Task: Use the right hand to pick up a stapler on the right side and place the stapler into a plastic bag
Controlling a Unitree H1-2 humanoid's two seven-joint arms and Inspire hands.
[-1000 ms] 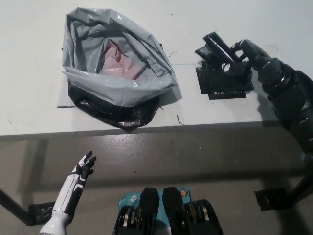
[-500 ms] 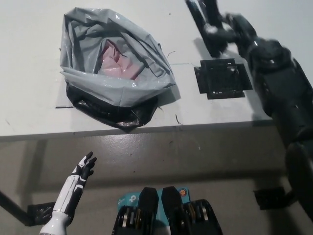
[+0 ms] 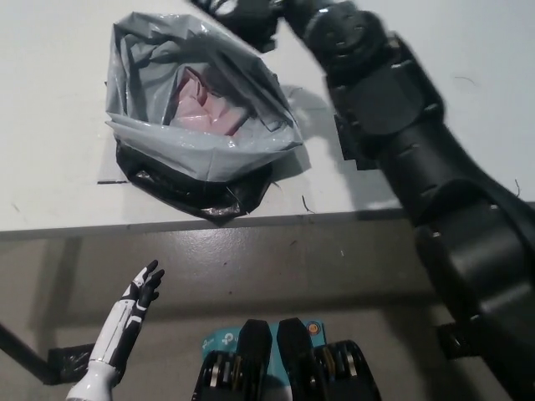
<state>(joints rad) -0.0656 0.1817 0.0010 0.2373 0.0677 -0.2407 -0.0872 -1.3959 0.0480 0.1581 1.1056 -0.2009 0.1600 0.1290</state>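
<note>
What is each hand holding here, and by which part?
The right hand appears shut on the black stapler above the plastic bag; the gripped part cannot be told. The left hand, lower left, holds nothing.

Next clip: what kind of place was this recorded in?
Probably a robotics lab or test workspace rather than a home: a plain white table with a patch of black tape stuck on it as a marker, a grey plastic bag staged on top, and a bare, concrete-looking floor below.
</note>
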